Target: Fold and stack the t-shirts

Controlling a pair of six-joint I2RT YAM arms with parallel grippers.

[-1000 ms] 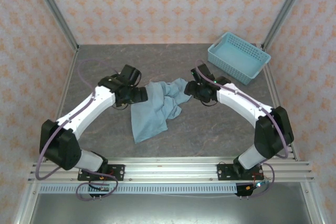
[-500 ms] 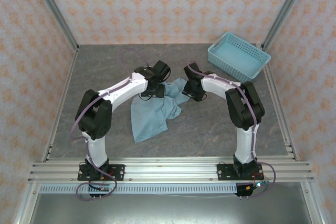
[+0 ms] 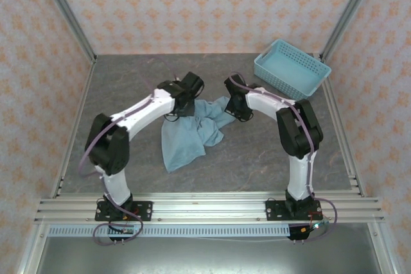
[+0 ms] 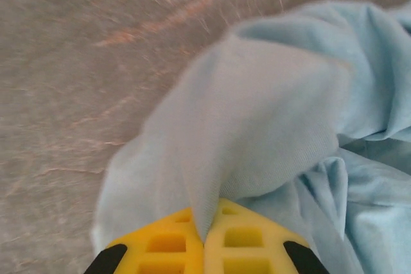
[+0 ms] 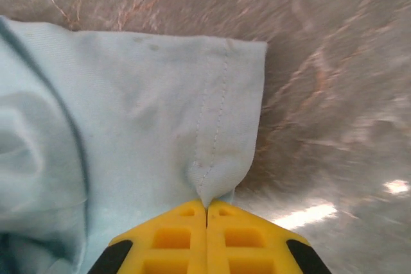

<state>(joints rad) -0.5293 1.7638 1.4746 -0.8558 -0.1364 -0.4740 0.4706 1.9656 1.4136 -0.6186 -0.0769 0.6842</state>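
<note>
Light blue t-shirt point(image 3: 189, 139) bunched up in middle of table point(image 3: 122, 88). Long part points toward near edge. Left gripper point(image 3: 185, 108) on shirt's far left bit. Right gripper point(image 3: 231, 110) on its far right bit. Both arms bent in toward each other. Light blue basket point(image 3: 292, 70) at far right corner, well apart from shirt.

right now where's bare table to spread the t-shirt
Bare table: far strip behind left gripper and right gripper, left of the left arm, near strip in front of the t-shirt. Crowded: centre, where both pinch it; basket takes the far-right corner.
</note>
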